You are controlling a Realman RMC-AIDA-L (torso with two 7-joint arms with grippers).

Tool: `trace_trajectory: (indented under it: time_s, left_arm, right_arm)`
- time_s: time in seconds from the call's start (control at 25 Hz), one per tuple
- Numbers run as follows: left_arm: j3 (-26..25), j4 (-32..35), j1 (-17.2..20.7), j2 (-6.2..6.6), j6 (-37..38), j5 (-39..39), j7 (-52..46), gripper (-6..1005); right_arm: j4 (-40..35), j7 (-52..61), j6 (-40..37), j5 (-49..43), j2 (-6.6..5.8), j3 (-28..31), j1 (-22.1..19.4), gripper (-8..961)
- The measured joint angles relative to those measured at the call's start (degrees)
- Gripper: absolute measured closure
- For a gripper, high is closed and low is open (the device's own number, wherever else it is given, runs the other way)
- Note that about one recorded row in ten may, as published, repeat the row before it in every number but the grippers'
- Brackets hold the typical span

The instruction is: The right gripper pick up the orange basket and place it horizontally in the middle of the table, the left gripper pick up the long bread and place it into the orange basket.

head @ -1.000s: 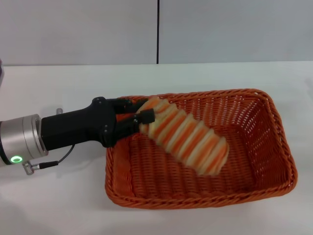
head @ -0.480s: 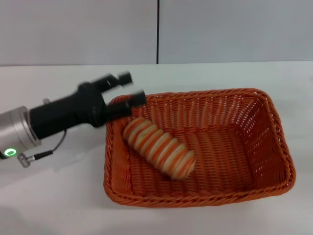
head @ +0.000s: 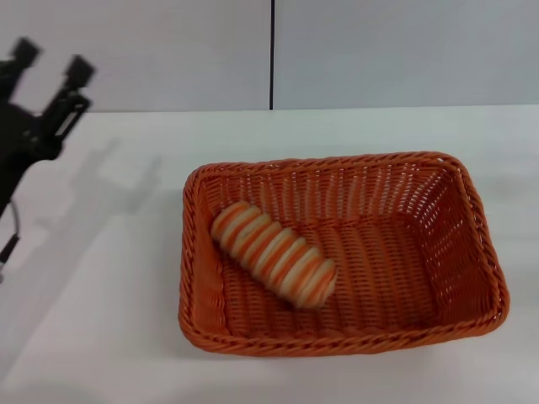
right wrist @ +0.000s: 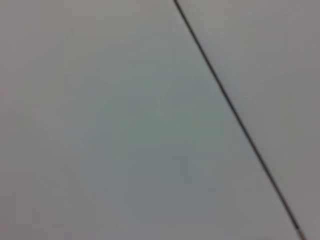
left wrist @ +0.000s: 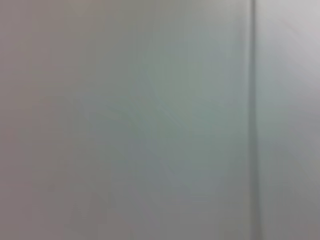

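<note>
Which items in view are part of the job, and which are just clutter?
Job items:
- large rectangular orange woven wicker basket, mid-table
- small oblong cream-and-orange striped toy loaf, lying inside the basket
- plain white flat tabletop
- black two-fingered left end effector, open, raised at the table's far left

Clutter:
- nothing loose; only the grey back wall with its dark seam

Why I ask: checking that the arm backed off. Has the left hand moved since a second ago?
Yes. The left hand has pulled away from the orange basket, up toward the far left edge of the table, fingers apart, leaving the long bread inside.
</note>
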Motion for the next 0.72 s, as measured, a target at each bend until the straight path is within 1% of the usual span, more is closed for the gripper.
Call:
trace_trajectory:
  time_s: [0.04, 0.08, 0.12, 0.24, 0.28, 0.32, 0.52, 0.6, 0.72]
  left_arm:
    - [-2.2, -3.0, 0.8, 0.0, 1.0, -1.8, 6.2, 165]
    - [-2.2, -3.0, 0.8, 0.0, 1.0, -1.8, 6.2, 165]
    - [-8.0, -8.5, 2.2, -0.02, 2.8, -3.4, 16.5, 165]
    - [-8.0, -8.5, 2.2, -0.02, 2.8, -3.4, 16.5, 168]
    - [-12.0, -11.0, 3.0, -0.03, 3.5, -3.5, 21.8, 169]
    - [-14.9, -11.8, 3.9, -0.05, 3.7, -3.6, 24.3, 170]
    - [-18.1, -11.9, 4.7, 0.02, 4.0, -3.7, 24.5, 170]
    - [-18.7, -11.9, 4.8, 0.07, 4.1, -3.7, 24.5, 170]
    - [-18.9, -12.0, 4.9, 0.12, 4.1, -3.7, 24.5, 170]
  right_arm:
    - [0.1, -0.8, -0.1, 0.0, 0.21, 0.7, -0.1, 465]
    - [0.6, -2.5, -0.2, 0.0, 0.45, 1.8, -0.3, 465]
    - [0.6, -2.5, -0.2, 0.0, 0.45, 1.8, -0.3, 465]
    - [1.7, -4.7, -0.3, 0.0, 0.46, 2.7, -0.4, 465]
    - [2.3, -6.9, -0.5, 0.0, 0.49, 4.2, -0.4, 465]
    - [2.3, -6.9, -0.5, 0.0, 0.49, 4.2, -0.4, 465]
    - [7.8, -18.7, -0.8, 0.0, 0.57, 11.2, -0.4, 465]
    - [10.2, -23.9, -0.8, 0.0, 0.58, 14.2, -0.4, 465]
    - [12.4, -28.6, -0.8, 0.0, 0.59, 16.6, -0.5, 465]
